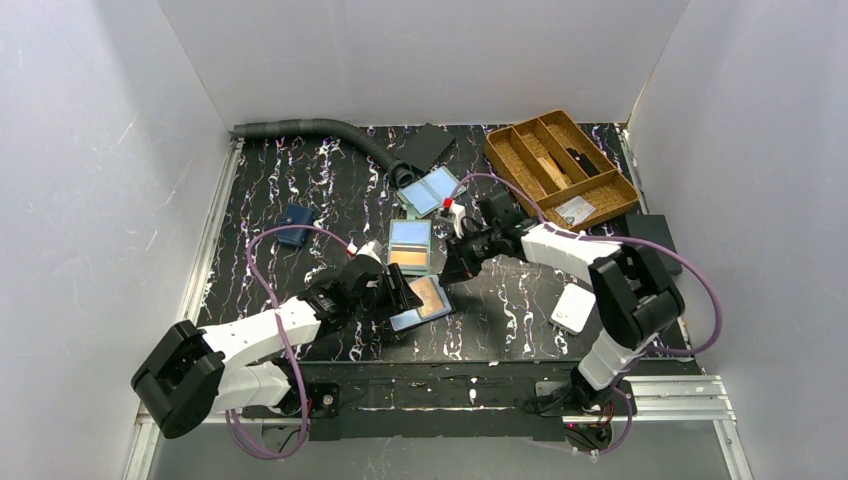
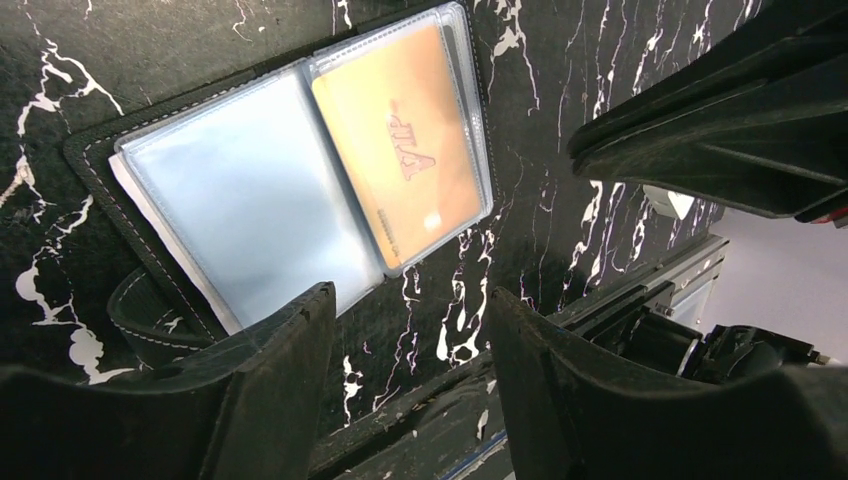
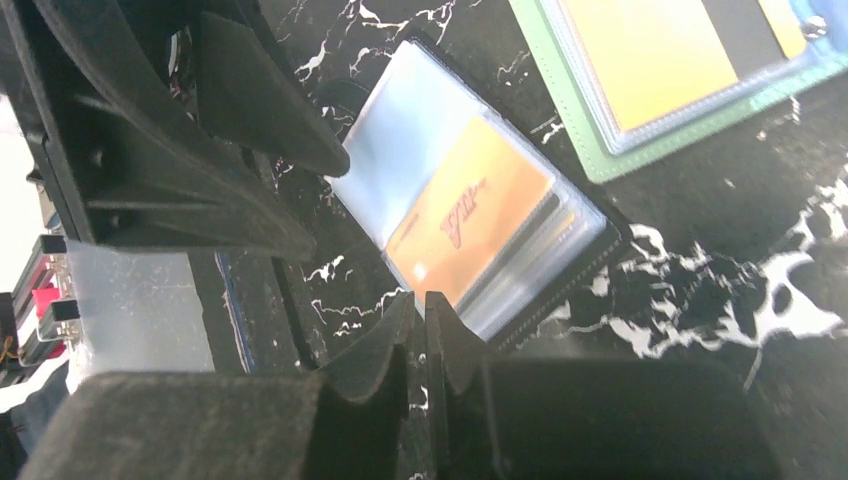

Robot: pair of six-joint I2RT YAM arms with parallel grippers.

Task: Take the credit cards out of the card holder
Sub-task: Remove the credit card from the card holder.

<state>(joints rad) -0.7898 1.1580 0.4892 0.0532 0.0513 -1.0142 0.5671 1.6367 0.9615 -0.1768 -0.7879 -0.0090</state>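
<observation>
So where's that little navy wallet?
The navy wallet lies on the left half of the table in the top view, beyond the left arm, with the grey hose behind it.

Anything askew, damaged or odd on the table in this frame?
Nothing spilled or broken. The black card holder by the left end effector lies askew, its clear sleeves fanned out rather than stacked, with an orange card in the top one.
</observation>
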